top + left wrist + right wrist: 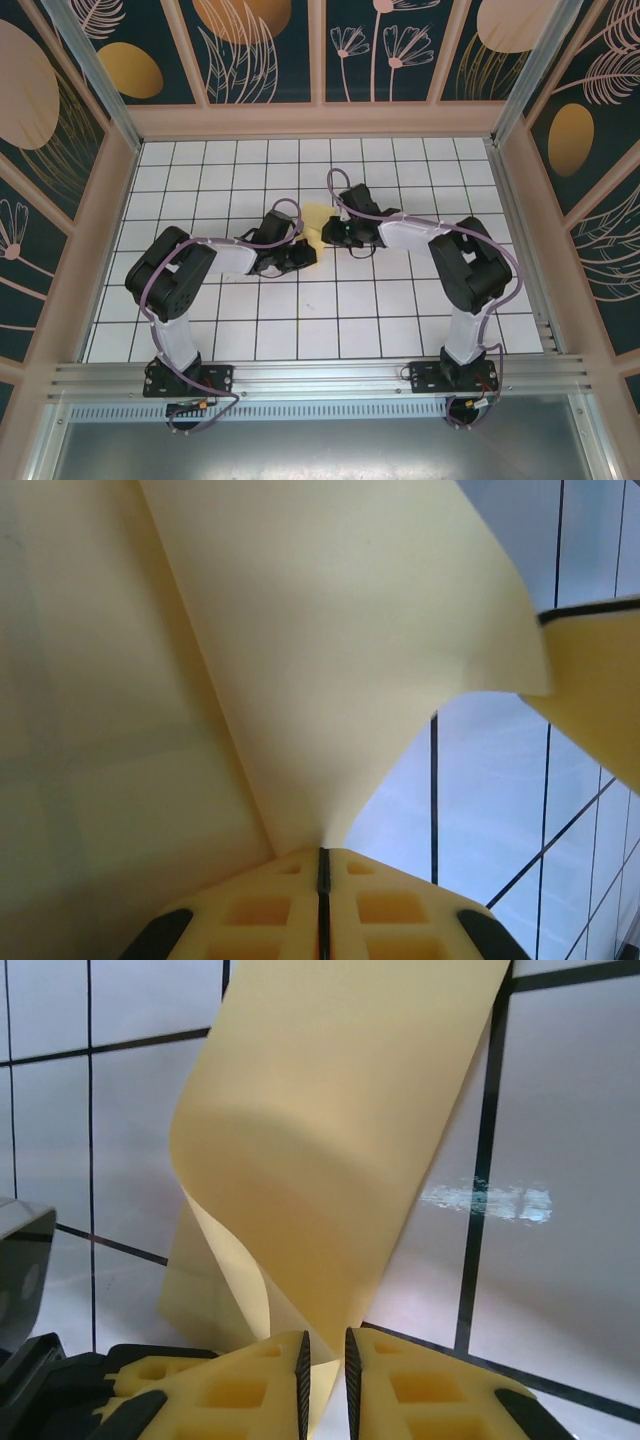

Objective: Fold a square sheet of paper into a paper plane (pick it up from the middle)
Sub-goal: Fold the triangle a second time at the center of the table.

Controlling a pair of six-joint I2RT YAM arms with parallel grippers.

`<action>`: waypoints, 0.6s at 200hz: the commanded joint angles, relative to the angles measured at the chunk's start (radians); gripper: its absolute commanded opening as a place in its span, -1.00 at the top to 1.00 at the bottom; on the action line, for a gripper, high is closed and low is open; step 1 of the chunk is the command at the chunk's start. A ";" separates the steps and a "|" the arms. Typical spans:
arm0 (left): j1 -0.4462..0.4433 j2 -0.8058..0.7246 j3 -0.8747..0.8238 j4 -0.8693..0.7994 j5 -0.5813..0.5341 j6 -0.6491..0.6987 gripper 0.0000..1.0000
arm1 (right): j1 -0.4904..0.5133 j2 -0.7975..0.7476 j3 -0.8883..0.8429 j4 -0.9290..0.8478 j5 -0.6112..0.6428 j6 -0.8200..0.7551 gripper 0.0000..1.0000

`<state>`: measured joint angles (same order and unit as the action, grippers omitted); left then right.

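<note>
The square sheet of paper (313,222), pale yellow, sits mid-table between my two grippers, bent and partly lifted off the tiles. My left gripper (305,252) is shut on it. In the left wrist view the sheet (330,660) rises in a curved sweep straight out of the closed pads of that gripper (323,852). My right gripper (330,233) meets the sheet from the right. In the right wrist view the sheet (340,1160) curls over and an edge runs down into this gripper (326,1338). Its jaws stand a narrow gap apart and do not pinch it. The paper plane is out of view.
White grid tiles with black lines cover the table (400,300). Patterned walls and a metal frame (520,120) enclose it on three sides. The right gripper's yellow finger (600,700) shows at the right of the left wrist view. The left gripper's dark body (20,1260) shows at the lower left of the right wrist view.
</note>
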<state>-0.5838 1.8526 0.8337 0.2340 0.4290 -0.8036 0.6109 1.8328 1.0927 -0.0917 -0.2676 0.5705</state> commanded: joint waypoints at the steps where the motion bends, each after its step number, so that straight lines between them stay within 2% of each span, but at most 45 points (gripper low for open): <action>1: -0.001 0.054 -0.003 -0.090 -0.084 0.003 0.76 | 0.009 -0.098 -0.041 0.035 0.105 0.038 0.57; 31: -0.002 0.057 -0.002 -0.091 -0.084 0.003 0.77 | 0.019 -0.124 -0.060 0.052 0.087 0.042 0.55; 70: -0.001 0.057 -0.002 -0.093 -0.086 0.002 0.77 | 0.059 -0.051 -0.023 0.066 0.030 0.038 0.71; 120: -0.001 0.055 -0.002 -0.091 -0.085 0.000 0.77 | 0.063 0.055 0.037 0.070 0.028 0.039 0.76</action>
<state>-0.5850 1.8545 0.8402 0.2237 0.4259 -0.8055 0.6743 1.8389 1.0763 -0.0410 -0.2306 0.6086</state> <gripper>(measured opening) 0.114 0.123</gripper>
